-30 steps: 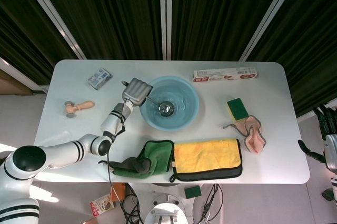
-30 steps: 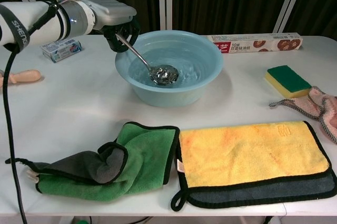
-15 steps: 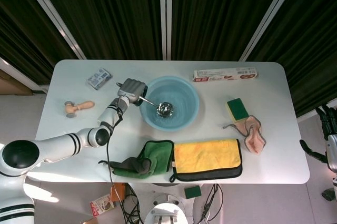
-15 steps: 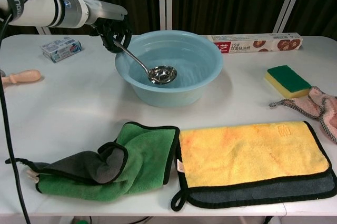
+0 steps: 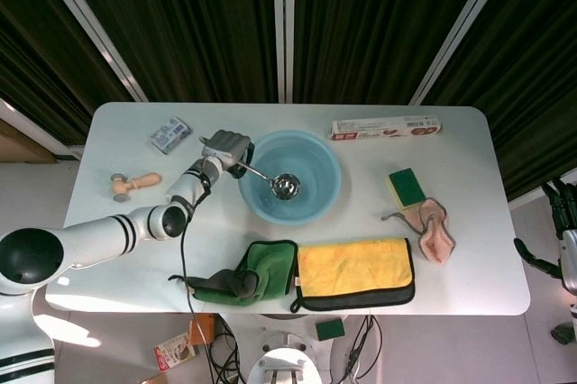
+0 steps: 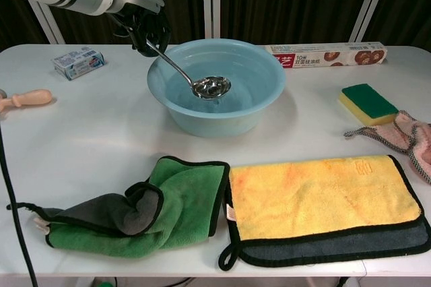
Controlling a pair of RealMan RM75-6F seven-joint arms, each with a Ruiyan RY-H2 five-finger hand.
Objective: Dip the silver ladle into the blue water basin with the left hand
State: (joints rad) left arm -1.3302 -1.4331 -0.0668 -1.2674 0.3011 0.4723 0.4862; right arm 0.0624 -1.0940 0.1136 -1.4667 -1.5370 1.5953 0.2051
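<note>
The blue water basin [image 5: 317, 206] [image 6: 222, 117] stands at the table's middle rear with water in it. My left hand [image 5: 225, 145] [image 6: 145, 26] hovers at the basin's left rim and grips the handle end of the silver ladle [image 5: 285, 186] [image 6: 211, 87]. The handle slopes down to the right, and the ladle's bowl hangs inside the basin at about the water's surface; whether it touches the water I cannot tell. My right hand [image 5: 561, 222] hangs off the table's right edge in the head view, fingers apart and holding nothing.
Left of the basin lie a blue soap pack [image 5: 170, 134] [image 6: 79, 62] and a wooden-handled tool [image 5: 135, 184] [image 6: 27, 98]. A long wrap box [image 6: 326, 54] lies behind, with a sponge [image 6: 367, 103] and pink cloth [image 6: 414, 140] to the right. Green [image 6: 135, 209] and yellow [image 6: 323, 199] cloths lie in front.
My left hand has risen and drawn back toward the rear left. The ladle's bowl has come up from deeper in the water to around the surface.
</note>
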